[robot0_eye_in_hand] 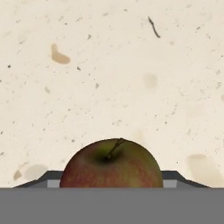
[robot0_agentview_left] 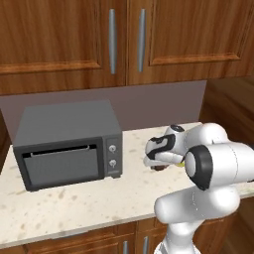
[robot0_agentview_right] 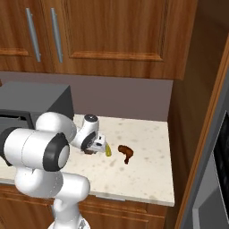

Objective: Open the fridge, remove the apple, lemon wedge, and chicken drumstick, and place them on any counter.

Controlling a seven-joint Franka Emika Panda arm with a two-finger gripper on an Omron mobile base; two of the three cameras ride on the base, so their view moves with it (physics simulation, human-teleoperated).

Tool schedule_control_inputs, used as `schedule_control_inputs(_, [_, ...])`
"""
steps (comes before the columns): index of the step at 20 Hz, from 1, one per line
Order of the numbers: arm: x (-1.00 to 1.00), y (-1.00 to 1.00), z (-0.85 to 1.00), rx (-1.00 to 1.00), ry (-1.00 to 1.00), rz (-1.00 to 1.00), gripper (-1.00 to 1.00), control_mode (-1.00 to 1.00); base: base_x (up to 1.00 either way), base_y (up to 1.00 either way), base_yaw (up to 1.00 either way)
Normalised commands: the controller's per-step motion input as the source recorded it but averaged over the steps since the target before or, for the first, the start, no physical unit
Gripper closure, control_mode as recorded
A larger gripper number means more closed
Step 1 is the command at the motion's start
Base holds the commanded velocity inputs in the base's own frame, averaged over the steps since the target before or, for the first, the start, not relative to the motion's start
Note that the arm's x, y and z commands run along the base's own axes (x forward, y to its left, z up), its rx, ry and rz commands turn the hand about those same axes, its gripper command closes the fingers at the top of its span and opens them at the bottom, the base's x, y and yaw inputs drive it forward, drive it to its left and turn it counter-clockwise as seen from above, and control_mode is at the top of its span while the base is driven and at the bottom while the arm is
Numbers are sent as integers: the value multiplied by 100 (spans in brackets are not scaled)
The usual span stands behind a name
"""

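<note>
**Apple at the counter, gripper low over it**

Apple (robot0_agentview_left: 159, 167) first, from the left base view: we see only a dark sliver of it under our gripper (robot0_agentview_left: 161, 163), on the counter (robot0_agentview_left: 74, 203) to the right of the microwave (robot0_agentview_left: 69, 144) and roughly midway between back wall and front edge. Our hand is bent down close to the stone, which we judge to be the posture for setting the fruit down rather than carrying it.

In the right base view, the gripper (robot0_agentview_right: 95, 148) sits low over the same spot, with the apple (robot0_agentview_right: 89, 152) dark beneath it. The lemon wedge (robot0_agentview_right: 108, 150) lies just beside the gripper toward the counter's right end, and the chicken drumstick (robot0_agentview_right: 126, 153) rests a little farther that way, apart from both. Those two already lie on the stone, so we judge the apple to be the last piece.

From the hand view, the apple (robot0_eye_in_hand: 111, 164) sits at the bottom centre, stem toward the camera, with speckled counter behind it. It lies between our finger tips (robot0_eye_in_hand: 175, 177), whose dark edges show on either side of it. We cannot tell whether the fingers press the fruit or stand slightly off it, so whether the apple is clamped or already freed is unclear.
</note>
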Motion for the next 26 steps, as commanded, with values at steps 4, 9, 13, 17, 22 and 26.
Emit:
schedule_control_inputs(4, [2,0,-31,0,0,0,-100,-100,0,0,0])
schedule_control_inputs(9, [1,0,-14,0,-4,0,-100,-100,0,0,0])
schedule_control_inputs(13, [-37,0,27,0,-15,0,-100,-100,0,0,0])
schedule_control_inputs(17, [-51,0,37,0,-10,0,-100,-100,0,0,0])
schedule_control_inputs(22, [-50,0,76,0,-10,0,-100,-100,0,0,0])
schedule_control_inputs(26, [-33,0,100,0,0,0,-100,-100,0,0,0])
